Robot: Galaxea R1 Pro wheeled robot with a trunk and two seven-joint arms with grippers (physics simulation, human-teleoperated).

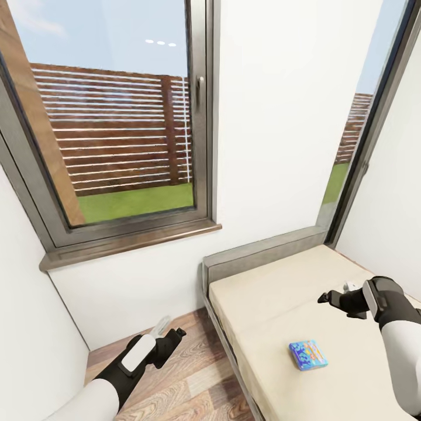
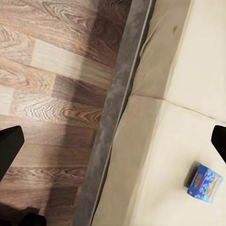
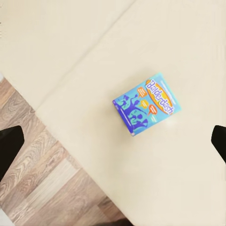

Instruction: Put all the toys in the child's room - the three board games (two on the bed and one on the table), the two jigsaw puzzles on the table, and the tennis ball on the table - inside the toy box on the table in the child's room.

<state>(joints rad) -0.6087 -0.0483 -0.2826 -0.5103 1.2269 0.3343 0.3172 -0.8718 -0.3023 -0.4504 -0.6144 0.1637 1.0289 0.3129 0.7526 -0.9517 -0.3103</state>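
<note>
1 small blue board game (image 1: pixel 308 354) lies flat mid-mattress on the bed (image 1: pixel 275 304), nearer its floor-side edge; likely light, stiff cardboard, best pinched across its short edges; right tool (image 1: pixel 339 298) hovers above, spread and empty; left tool (image 1: pixel 169 337) likewise, over the floor (image 1: pixel 193 374).

Bright, even daylight from the window (image 1: pixel 117 117); soft shadows, wide-angle bending at head-view edges.
</note>
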